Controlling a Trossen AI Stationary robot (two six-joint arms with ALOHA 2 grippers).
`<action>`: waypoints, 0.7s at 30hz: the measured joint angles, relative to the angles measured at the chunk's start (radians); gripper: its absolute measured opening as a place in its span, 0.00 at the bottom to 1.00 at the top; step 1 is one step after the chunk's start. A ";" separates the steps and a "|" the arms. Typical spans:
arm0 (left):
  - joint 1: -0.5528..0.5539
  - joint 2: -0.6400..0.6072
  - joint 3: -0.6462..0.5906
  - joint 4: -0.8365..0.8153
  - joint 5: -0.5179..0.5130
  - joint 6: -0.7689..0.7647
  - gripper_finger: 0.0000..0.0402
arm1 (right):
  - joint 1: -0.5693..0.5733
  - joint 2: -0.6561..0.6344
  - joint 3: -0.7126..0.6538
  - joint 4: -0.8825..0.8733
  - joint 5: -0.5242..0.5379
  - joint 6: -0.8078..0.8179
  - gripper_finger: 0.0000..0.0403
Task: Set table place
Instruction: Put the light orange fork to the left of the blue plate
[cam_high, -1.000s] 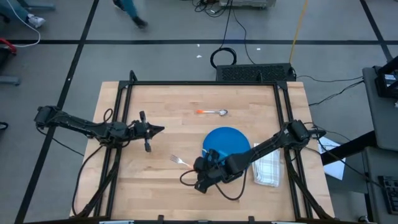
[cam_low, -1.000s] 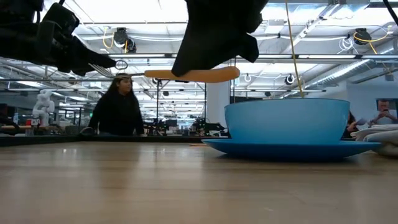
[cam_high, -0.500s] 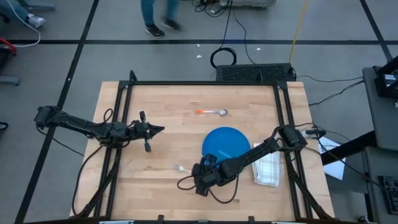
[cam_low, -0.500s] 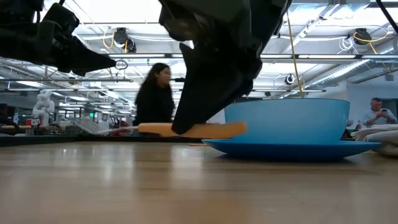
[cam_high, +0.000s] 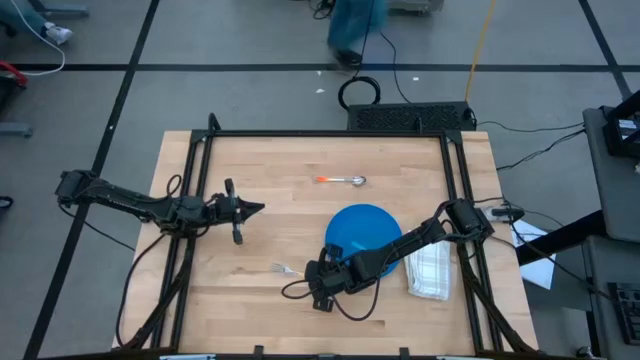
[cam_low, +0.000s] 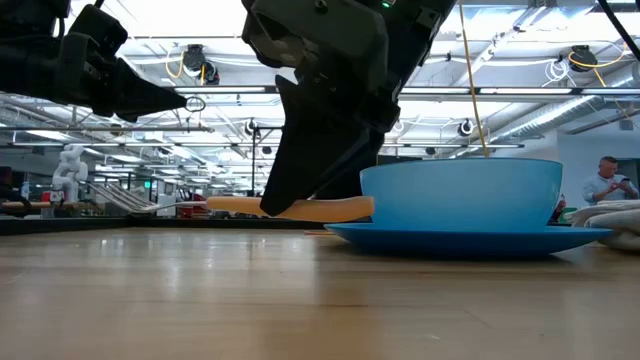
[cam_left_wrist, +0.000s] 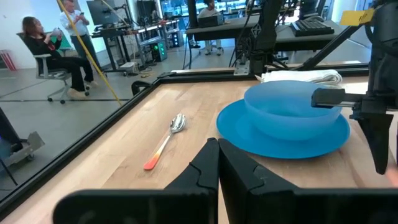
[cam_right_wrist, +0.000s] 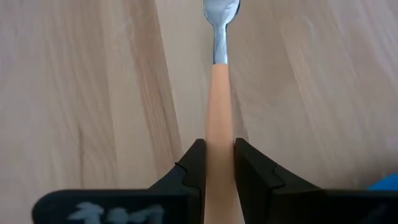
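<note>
From above I see the bench (cam_high: 250, 310), a big plank top inside a thin black frame, filling the middle of the floor. My right jaws (cam_high: 318, 284) sit low near the front edge, just left of the blue plate (cam_high: 385, 222), and they are clenched on the orange handle of a fork (cam_right_wrist: 218, 112); the wrist view shows the handle pinched between both fingers with the metal neck running out ahead over bare wood. In the low view the handle lies almost level, just above the planks. The fork's tines (cam_high: 281, 268) point toward the left side of the bench.

A blue bowl (cam_low: 460, 192) stands on the plate; I can see into it from above. A folded white cloth (cam_high: 432, 270) lies just right of the plate, close to the right frame rail. A spoon with an orange handle (cam_high: 342, 180) rests alone toward the back, well apart from the plate.

My left jaws (cam_high: 252, 208) hover over the left part of the bench, closed with nothing between them. Open wood stretches between the two arms and along the front-left corner.
</note>
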 joint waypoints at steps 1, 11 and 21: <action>0.000 0.000 0.000 0.000 0.000 0.000 0.02 | 0.000 0.000 0.000 0.000 -0.001 -0.023 0.11; 0.000 0.000 0.000 0.000 0.000 0.000 0.02 | 0.002 0.000 0.000 0.000 -0.055 -0.104 0.11; 0.000 0.000 0.000 0.000 0.000 0.003 0.02 | 0.002 0.032 0.000 0.022 -0.107 -0.134 0.11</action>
